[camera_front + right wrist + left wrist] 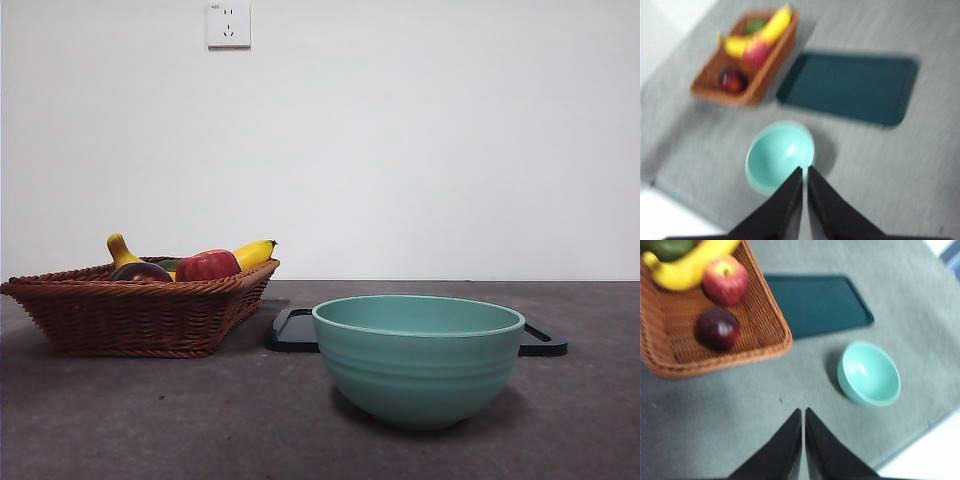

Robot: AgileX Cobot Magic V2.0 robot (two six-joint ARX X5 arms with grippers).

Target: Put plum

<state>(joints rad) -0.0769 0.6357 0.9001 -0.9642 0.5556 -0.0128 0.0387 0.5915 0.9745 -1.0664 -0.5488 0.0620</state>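
No grasp has begun: the glossy dark purple plum (717, 328) lies in the woven brown wicker basket (767, 320), both grippers' fingers pressed together empty above the tabletop, so reaching comes next.

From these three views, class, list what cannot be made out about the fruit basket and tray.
- Front view: the wicker basket rim hides most of the plum.
- Front view: the teal bowl covers the middle of the dark tray.
- Left wrist view: the green fruit is cut off by the edge.
- Right wrist view: blur hides fruit detail.
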